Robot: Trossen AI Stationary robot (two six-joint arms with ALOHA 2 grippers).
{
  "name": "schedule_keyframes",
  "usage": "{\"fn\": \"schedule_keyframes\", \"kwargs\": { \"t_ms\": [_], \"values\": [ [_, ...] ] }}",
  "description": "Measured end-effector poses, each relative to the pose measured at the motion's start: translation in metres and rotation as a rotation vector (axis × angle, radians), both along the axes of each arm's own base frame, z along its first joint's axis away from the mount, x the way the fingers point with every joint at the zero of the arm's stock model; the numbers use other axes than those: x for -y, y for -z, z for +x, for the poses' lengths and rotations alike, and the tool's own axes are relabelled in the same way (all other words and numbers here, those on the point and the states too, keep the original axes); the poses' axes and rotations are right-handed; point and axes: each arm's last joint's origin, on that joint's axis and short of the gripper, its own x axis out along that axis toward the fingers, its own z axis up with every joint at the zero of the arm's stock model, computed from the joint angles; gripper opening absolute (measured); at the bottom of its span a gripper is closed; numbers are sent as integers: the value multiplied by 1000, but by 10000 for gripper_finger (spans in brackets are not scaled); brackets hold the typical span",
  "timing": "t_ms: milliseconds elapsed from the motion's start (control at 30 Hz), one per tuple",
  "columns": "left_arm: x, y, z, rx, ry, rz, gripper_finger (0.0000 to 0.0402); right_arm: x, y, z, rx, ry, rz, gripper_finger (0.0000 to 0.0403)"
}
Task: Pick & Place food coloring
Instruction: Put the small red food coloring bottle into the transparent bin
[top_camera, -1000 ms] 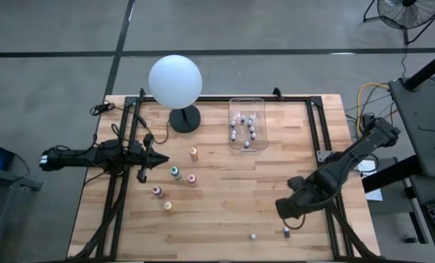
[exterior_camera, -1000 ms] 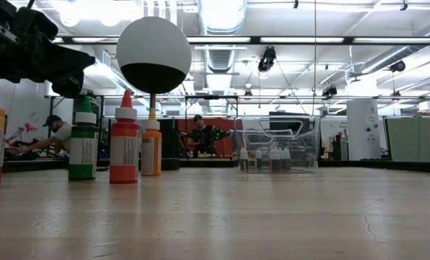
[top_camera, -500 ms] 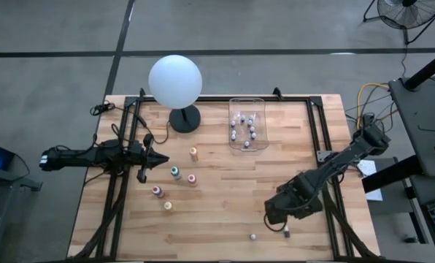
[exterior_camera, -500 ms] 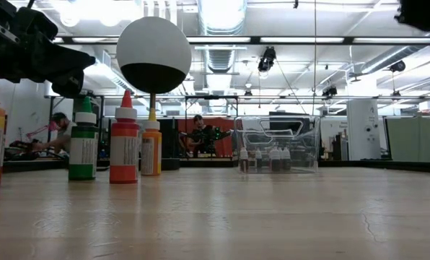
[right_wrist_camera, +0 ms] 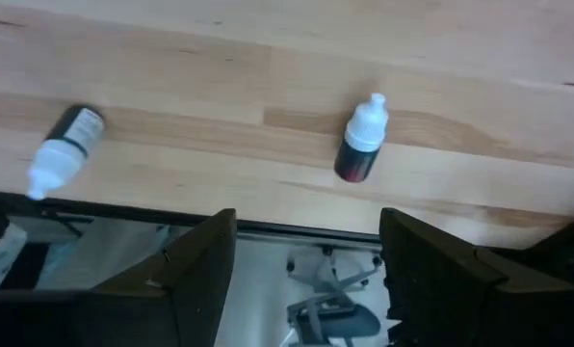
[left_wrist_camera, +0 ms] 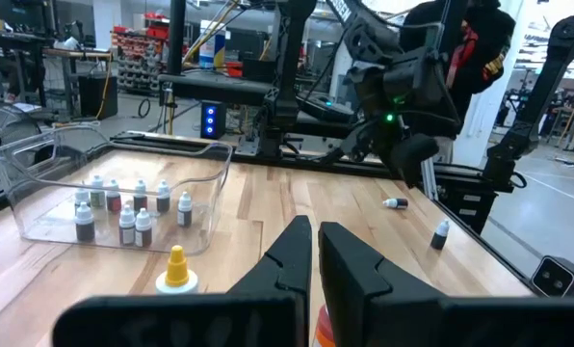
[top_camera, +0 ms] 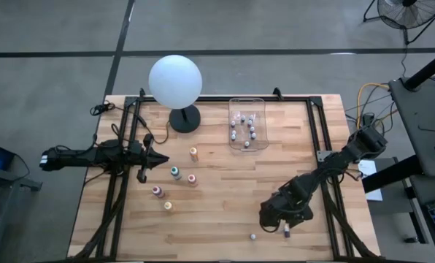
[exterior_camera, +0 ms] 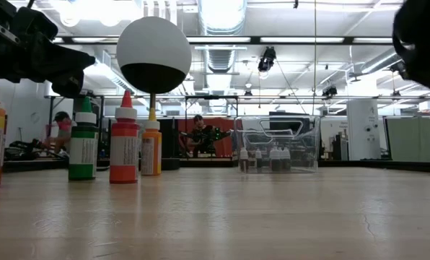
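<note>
Two tiny dark-and-white food coloring bottles sit near the table's near right edge. One stands upright (top_camera: 252, 236) (right_wrist_camera: 361, 140); the other lies on its side (top_camera: 286, 232) (right_wrist_camera: 64, 149). My right gripper (top_camera: 271, 217) (right_wrist_camera: 306, 265) hangs open just above and slightly far of them, slanting down and touching nothing. Several larger colored bottles (top_camera: 175, 172) stand at mid-left. A clear bin (top_camera: 247, 123) at the back holds several small bottles. My left gripper (top_camera: 159, 158) (left_wrist_camera: 314, 253) waits shut at the left, pointing level.
A white globe lamp (top_camera: 175, 80) stands on its dark base at the far left of centre. Black frame rails (top_camera: 321, 139) run along the table's sides. Bare wood lies between the colored bottles and my right gripper. People show in the room beyond the table.
My right gripper has sunk toward the table and drifted toward the left edge, nearing the two small bottles, and has tipped further downward. In the low view it has come into the upper right corner. The bottles have kept still.
</note>
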Motion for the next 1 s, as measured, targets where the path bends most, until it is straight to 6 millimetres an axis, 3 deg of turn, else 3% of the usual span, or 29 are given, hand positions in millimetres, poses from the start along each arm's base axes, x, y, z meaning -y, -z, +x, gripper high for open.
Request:
{"fn": "schedule_keyframes", "kwargs": {
  "t_ms": [433,1000],
  "values": [
    [0,0,0,0,0,0,0,10,30,-10,-4,6,107,239],
    [0,0,0,-1,0,0,0,23,53,-21,-16,-9,150,236]
  ]
}}
